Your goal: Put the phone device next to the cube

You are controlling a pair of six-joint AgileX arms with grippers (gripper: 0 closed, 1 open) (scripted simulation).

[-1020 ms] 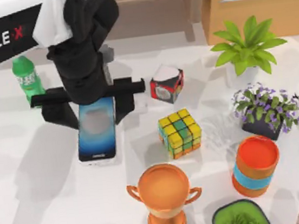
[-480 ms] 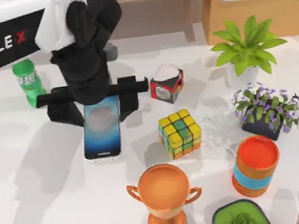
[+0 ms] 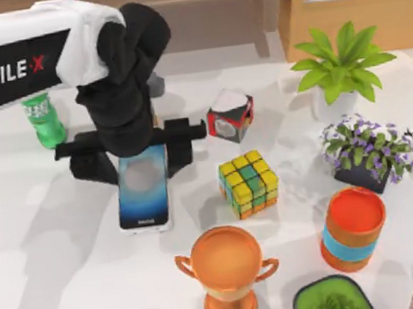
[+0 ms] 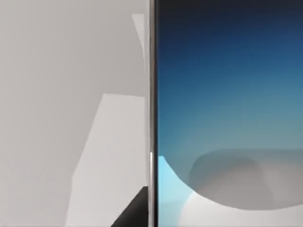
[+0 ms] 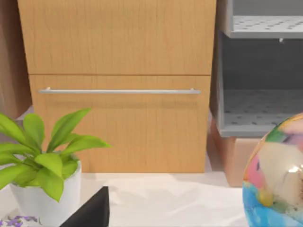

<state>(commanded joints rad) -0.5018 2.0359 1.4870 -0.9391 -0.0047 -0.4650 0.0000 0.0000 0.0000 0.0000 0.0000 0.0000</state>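
Phone device (image 3: 144,189) shifted right; between left jaws

White surface (image 3: 58,293) is loaded with cube (image 3: 249,183), red-black-white box (image 3: 230,114), green bottle (image 3: 44,120). Trophy (image 3: 226,273), orange can (image 3: 353,227) and two potted plants (image 3: 341,70) are also carried.

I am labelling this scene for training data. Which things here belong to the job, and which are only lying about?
Belong to the job:
- phone device, under the left tool
- cube

Only lying about:
- green bottle
- red-black-white box
- copper trophy cup
- orange canister
- green plant in white pot
- purple flower pot
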